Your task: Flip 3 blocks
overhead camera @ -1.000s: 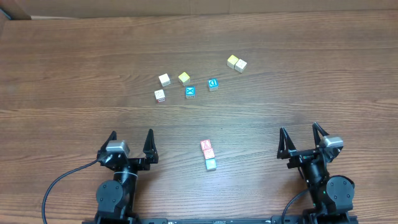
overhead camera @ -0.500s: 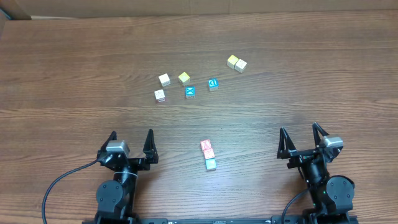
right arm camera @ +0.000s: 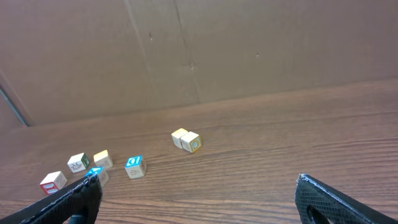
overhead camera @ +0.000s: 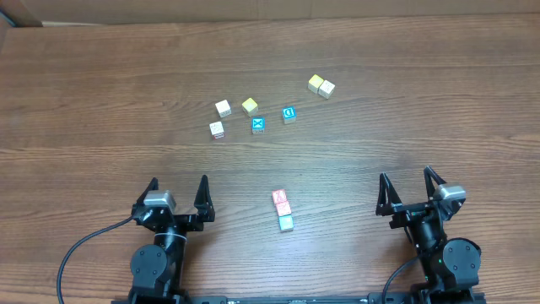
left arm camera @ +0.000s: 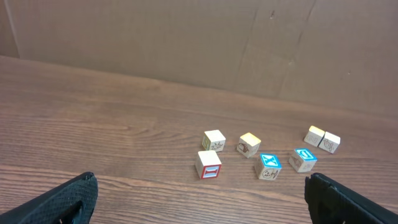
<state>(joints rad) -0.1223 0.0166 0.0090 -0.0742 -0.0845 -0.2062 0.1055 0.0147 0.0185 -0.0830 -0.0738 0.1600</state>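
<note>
Three small blocks lie in a short row at the table's front middle: two red-faced ones and a teal-green one nearest the front edge. My left gripper stands open to their left, well apart from them. Equally far off on their right, my right gripper is open too. Neither wrist view shows these three blocks. Nothing lies between the left gripper's dark fingers, and the right gripper is empty as well.
Farther back lie a white cube, a yellow cube, a red-framed white cube, a blue X cube, a blue D cube and a yellow-and-cream pair. A cardboard wall stands behind the table.
</note>
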